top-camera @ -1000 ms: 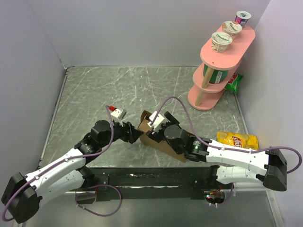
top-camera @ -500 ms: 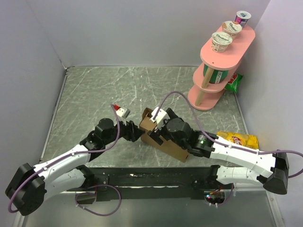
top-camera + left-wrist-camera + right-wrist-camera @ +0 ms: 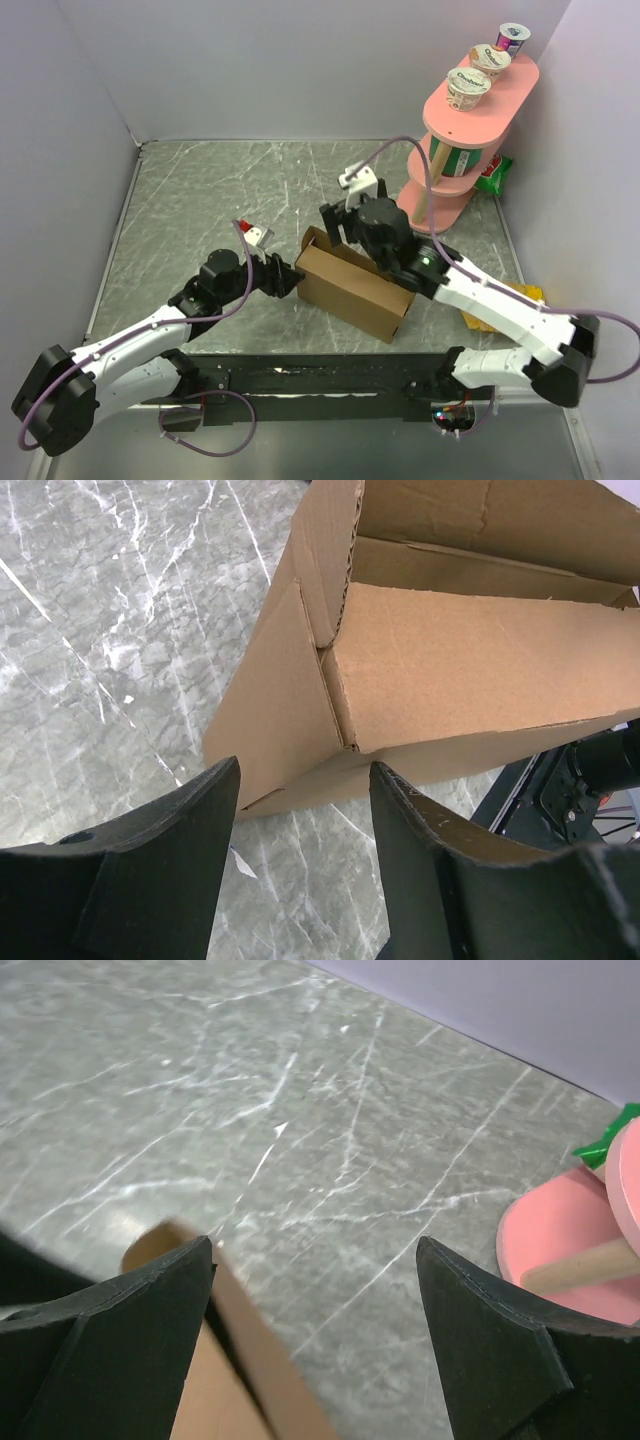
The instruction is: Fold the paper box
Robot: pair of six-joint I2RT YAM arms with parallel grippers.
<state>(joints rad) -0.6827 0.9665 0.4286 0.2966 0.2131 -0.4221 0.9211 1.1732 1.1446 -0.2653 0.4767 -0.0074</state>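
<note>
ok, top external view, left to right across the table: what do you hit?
left gripper → paper box → pink shelf

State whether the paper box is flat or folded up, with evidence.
Folded up: the paper box sits as a raised rectangular block with top and side panels; whether every tab is tucked, cannot tell.

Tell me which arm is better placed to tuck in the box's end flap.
Probably left: the left gripper, open and low, faces that end of the box; the right gripper hangs open above the far corner.
</note>
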